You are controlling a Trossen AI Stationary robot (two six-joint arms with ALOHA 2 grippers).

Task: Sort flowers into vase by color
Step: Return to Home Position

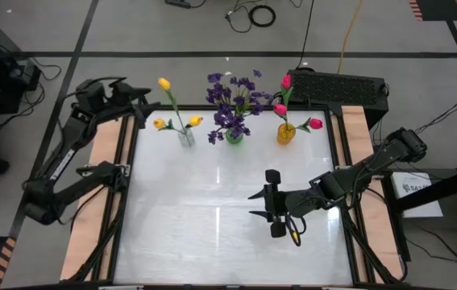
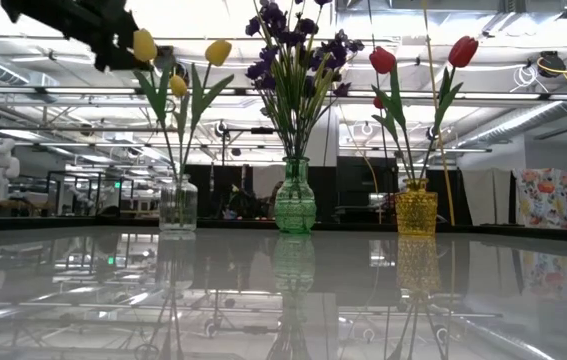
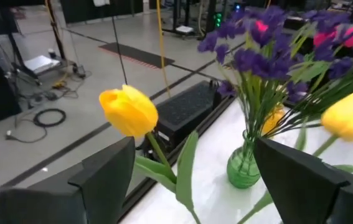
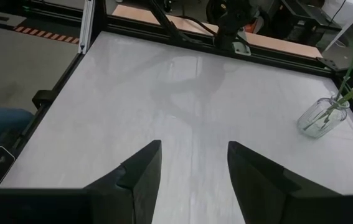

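Sorted, upright at the table's (image 1: pixel 212 238) far edge: yellow tulips (image 1: pixel 164 84) in clear vase (image 1: pixel 186 138), purple blossoms (image 1: pixel 232 101) in green vase (image 1: pixel 234 137), pink tulips (image 1: pixel 286 81) in yellow vase (image 1: pixel 285 134); left gripper (image 1: pixel 146 109) spread, empty, just beside yellow tulips; right gripper (image 1: pixel 254 204) spread, empty, mid-table.

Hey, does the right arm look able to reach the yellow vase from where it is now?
Probably yes. The right gripper hangs open over the table, and nothing stands between it and the yellow vase; it should just mind the pink flowers leaning outward.
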